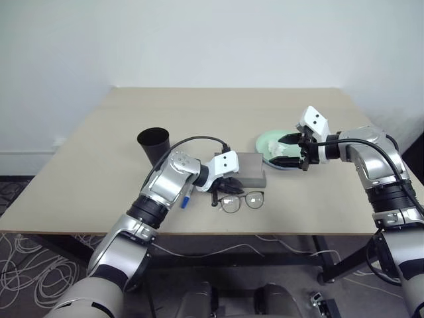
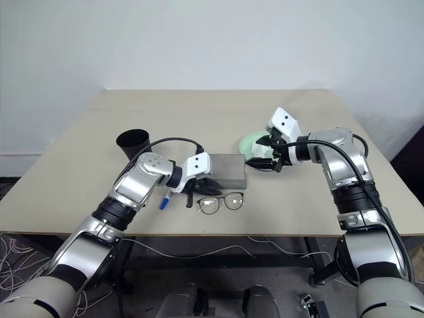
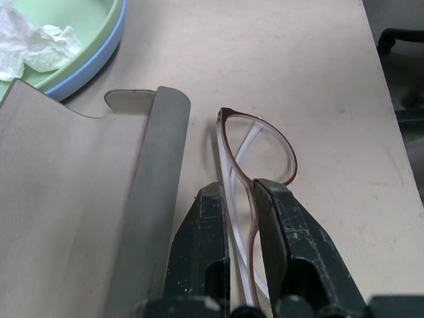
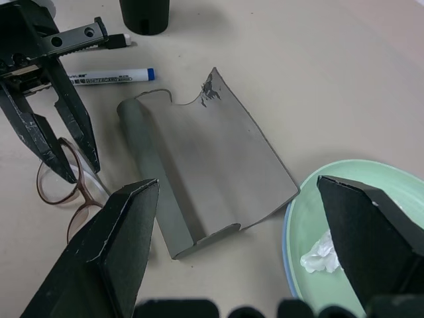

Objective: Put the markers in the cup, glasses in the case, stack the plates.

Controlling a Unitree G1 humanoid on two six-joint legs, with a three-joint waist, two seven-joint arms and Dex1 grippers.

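Glasses (image 3: 255, 142) lie just beside the case (image 4: 205, 169). Your left gripper (image 3: 240, 199) is open around the thin frame: light, fragile, so grip gently. Right gripper (image 4: 242, 218) is wide, empty, above the green plate.

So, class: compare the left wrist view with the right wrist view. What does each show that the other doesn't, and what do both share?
Left wrist alone: a close look at the left gripper open around the frame of the glasses. Right wrist alone: the cup, the blue-capped marker, and the open right gripper. Both: the grey case, the table, and the crumpled white wrapper in the green plate stacked on the blue plate.
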